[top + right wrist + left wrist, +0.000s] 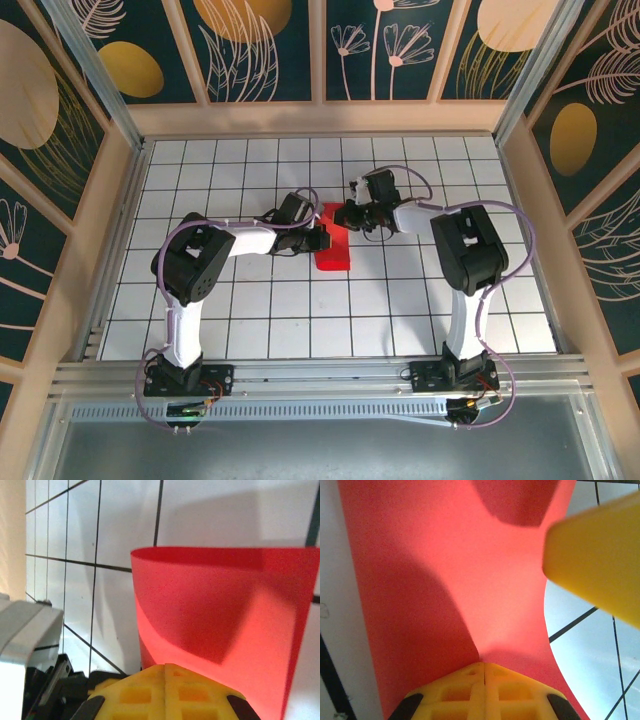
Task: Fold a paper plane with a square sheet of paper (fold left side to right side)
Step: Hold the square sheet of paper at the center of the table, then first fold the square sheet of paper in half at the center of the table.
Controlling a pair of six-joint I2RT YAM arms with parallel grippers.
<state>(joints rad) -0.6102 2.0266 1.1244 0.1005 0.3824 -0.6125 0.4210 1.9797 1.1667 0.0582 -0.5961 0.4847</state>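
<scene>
Square sheet of paper (pixel 334 255), bright red, is found a little beyond the middle of the table (pixel 250 310), and it is gripped by both arms.

From above, the two arm bases are seen bolted at the near edge of the table, and both arms are bent inward over the white grid. The left gripper (pixel 322 240) is placed at the left edge of the sheet. The right gripper (pixel 347 215) is placed at its far right part, slightly nearer the far edge of the table. The near end of the sheet appears to be bent round in a raised curl.

In the left wrist view, the left gripper (pixel 484 671) is seen with its yellow fingers pressed together on the red paper (pixel 445 580), which rises away from them in a curve. A blurred yellow finger (pixel 600 565), taken to belong to the right gripper, is seen at the right, and grid tiles (pixel 590 660) are seen below it.

In the right wrist view, the right gripper (pixel 165 672) is likewise closed on the paper (pixel 225 610), pinching its lower part. The sheet is bowed there, with its left side curled forward. Part of the left arm (pixel 25 630) is seen at the lower left.

Beyond the far edge of the table, dark wall panels (pixel 260 50) with leaf patterns are seen.
</scene>
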